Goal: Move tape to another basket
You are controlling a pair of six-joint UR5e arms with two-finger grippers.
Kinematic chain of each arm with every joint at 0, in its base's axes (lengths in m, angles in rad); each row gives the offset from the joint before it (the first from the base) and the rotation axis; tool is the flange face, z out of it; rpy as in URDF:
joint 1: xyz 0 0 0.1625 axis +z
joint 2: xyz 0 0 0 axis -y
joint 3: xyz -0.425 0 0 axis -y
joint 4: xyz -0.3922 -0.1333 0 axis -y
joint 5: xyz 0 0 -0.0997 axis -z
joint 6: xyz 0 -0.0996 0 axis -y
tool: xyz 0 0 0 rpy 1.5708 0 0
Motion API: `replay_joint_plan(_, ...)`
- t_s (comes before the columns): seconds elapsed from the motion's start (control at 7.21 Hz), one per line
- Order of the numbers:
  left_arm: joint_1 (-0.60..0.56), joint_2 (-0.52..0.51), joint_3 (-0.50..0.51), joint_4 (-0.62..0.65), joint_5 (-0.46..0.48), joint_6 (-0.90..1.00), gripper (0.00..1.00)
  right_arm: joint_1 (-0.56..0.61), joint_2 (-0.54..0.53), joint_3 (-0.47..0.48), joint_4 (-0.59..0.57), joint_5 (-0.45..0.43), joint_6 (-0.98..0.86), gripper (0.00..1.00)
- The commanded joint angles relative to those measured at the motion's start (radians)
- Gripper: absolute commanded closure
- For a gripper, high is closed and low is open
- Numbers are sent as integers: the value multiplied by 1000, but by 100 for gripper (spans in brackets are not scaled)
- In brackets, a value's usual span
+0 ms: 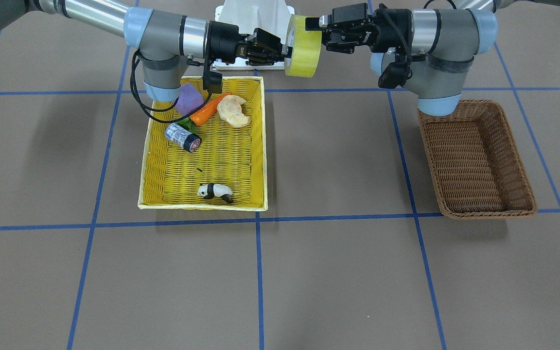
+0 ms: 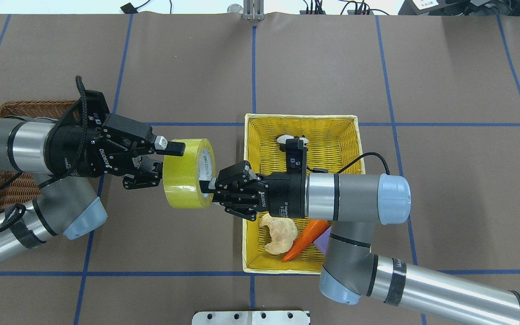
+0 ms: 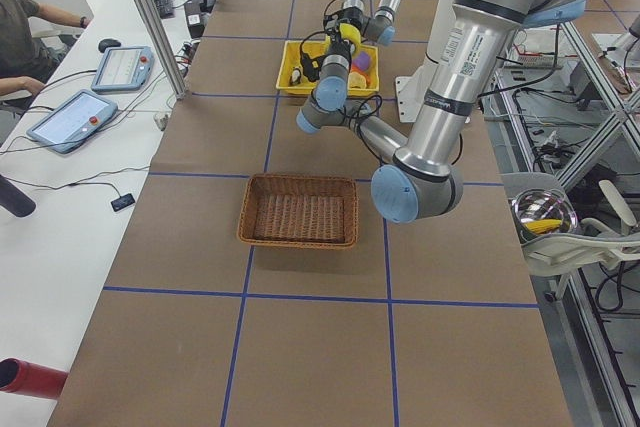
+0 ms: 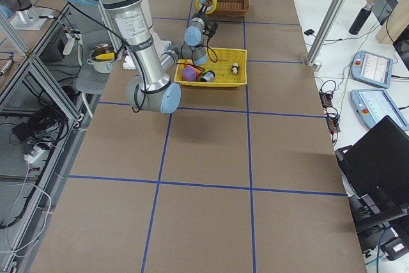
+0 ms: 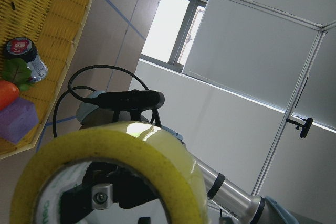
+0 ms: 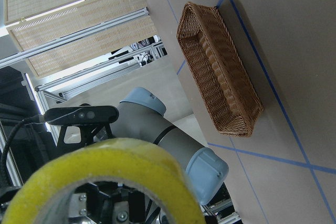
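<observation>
The yellowish tape [image 1: 304,53] hangs upright in the air between both grippers, over the table between the two baskets. It also shows in the overhead view [image 2: 183,180]. My right gripper [image 2: 206,187] is shut on the tape's wall, with one finger inside the core. My left gripper [image 2: 167,160] is open, its far finger lying along the tape's outer face and the other finger hidden behind the roll. The brown wicker basket [image 1: 477,160] lies empty under my left arm. In both wrist views the tape [image 5: 115,145] [image 6: 105,161] fills the bottom of the frame.
The yellow basket [image 1: 202,205] under my right arm holds a toy carrot [image 1: 207,109], a pale pastry-shaped toy [image 1: 234,112], a purple block [image 1: 188,98], a small black-and-white cylinder [image 1: 183,137] and a panda figure [image 1: 215,191]. Blue tape lines cross the brown table.
</observation>
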Motion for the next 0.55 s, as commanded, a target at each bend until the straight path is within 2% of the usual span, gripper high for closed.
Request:
replay_joint_plan(0.0, 0, 7, 0, -7, 1, 0, 100, 0, -1, 2, 0, -2, -1, 0)
replay_joint_plan(0.42, -3, 18, -13, -11, 0, -1, 100, 9, -50, 11, 72, 1, -3, 0)
